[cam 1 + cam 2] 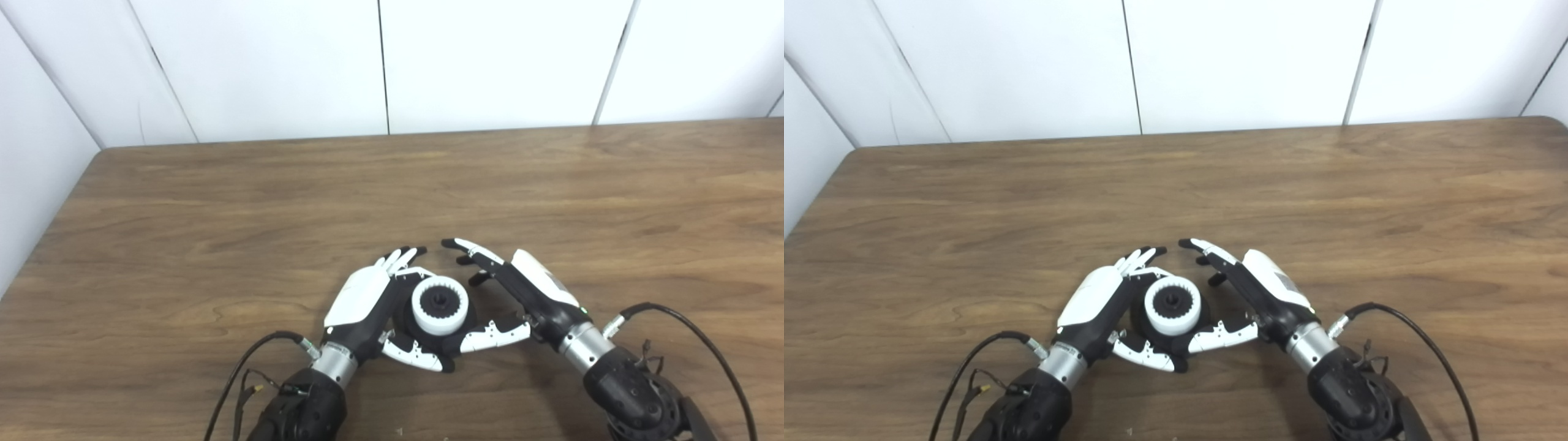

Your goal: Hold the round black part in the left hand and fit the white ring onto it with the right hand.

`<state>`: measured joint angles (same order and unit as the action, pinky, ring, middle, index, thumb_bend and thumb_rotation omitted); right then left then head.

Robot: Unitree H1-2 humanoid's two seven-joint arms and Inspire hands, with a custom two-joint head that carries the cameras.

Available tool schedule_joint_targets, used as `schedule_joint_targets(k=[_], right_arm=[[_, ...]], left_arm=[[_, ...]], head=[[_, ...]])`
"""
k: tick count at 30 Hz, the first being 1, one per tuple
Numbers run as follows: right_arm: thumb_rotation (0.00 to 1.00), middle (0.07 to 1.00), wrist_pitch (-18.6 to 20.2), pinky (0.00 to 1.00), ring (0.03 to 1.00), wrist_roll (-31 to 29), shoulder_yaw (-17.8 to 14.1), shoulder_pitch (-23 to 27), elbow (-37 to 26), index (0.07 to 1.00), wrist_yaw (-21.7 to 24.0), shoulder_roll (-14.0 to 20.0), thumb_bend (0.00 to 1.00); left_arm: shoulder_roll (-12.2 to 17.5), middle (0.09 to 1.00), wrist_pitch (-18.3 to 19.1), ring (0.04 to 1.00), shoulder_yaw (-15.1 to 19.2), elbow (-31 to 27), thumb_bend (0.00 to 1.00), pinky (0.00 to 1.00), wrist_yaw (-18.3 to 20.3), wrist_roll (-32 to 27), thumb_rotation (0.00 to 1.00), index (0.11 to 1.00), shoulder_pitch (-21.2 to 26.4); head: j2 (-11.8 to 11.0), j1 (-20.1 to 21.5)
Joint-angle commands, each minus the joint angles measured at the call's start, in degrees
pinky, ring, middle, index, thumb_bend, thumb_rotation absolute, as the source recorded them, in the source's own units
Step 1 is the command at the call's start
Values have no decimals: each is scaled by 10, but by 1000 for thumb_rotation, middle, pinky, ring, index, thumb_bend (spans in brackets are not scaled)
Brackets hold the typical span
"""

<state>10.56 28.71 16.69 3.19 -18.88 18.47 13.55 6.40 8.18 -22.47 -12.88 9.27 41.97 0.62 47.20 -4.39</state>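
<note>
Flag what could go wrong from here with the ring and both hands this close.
1. The white ring sits on the round black part, but how far down is unclear; it may cock or lift as the right robot hand withdraws.
2. Both thumbs nearly meet below the part, so they could collide.
3. The left robot hand cups only one side, so the part might slide on the table.

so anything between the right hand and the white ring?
Nothing visible. The white ring already sits on the round black part, cupped by the left hand. The right hand is open beside it, its thumb reaching toward the part's near edge.
</note>
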Motion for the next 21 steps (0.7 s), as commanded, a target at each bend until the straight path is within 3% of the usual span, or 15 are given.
schedule_joint_targets(k=[1, 13, 21], right_arm=[[485, 982, 21, 753, 912, 6, 1, 10, -7, 991, 18, 14, 1000], [532, 1000, 45, 823, 984, 14, 2, 20, -10, 1000, 41, 40, 1000], [476, 1000, 38, 825, 979, -4, -28, 6, -13, 1000, 22, 45, 1000]], left_arm=[[6, 970, 3, 1000, 3, -9, 996, 1000, 0, 8, 253, 587, 4], [6, 970, 4, 1000, 5, -9, 1000, 1000, 0, 7, 258, 590, 3], [9, 971, 3, 1000, 8, -11, 994, 1000, -1, 6, 242, 593, -1]], head=[[1, 0], [-6, 5], [-13, 14]])
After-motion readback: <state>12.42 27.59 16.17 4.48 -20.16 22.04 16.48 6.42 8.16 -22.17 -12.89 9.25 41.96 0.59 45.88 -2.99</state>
